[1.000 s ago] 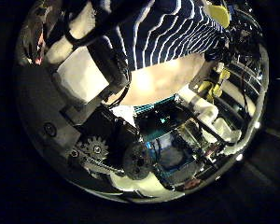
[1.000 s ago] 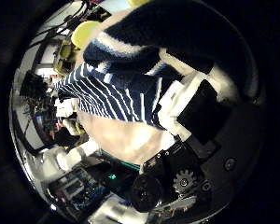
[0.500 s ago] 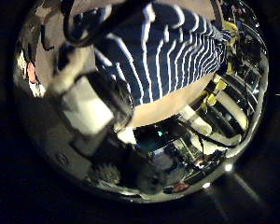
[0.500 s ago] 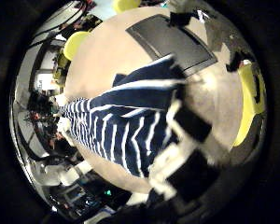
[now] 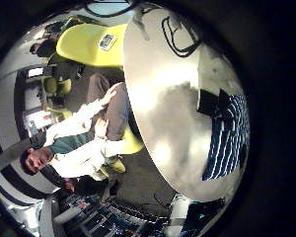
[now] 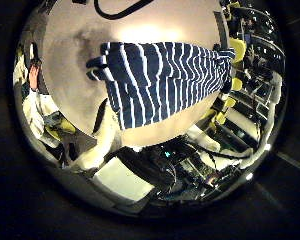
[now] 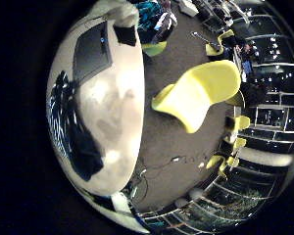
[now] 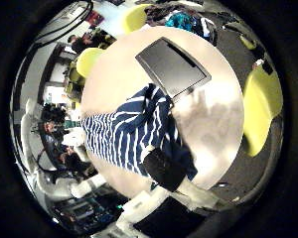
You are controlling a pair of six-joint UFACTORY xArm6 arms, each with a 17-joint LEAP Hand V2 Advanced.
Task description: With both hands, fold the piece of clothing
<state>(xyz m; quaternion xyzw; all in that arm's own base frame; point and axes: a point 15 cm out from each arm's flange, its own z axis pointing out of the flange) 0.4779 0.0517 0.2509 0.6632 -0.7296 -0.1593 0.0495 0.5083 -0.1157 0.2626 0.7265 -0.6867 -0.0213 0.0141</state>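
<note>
A striped piece of clothing (image 6: pixel 155 80) lies folded and flat on the round, pale table (image 6: pixel 75 40), a good way below both palms. No finger touches it in the left thumb side view, where a white finger of my left hand (image 6: pixel 125 178) reaches in close to the cloth's left end. The right thumb side view has the clothing (image 8: pixel 134 129) beside a dark flat pad (image 8: pixel 172 64), and a black fingertip of my right hand (image 8: pixel 166 169) hangs over the cloth's near end. Both little finger side views catch the clothing (image 5: pixel 229 138) (image 7: pixel 73 137) at the table's edge. Neither hand holds anything.
The dark flat pad (image 7: pixel 93 54) lies on the table beyond the clothing. Yellow chairs (image 7: pixel 196 93) (image 5: pixel 94 44) (image 8: pixel 263 104) stand around the table. A black cable (image 6: pixel 120 10) lies at the table's far side.
Both palms have lifted well away from the table. The striped cloth, which was close against the fingers one second ago, has been let go and lies flat.
</note>
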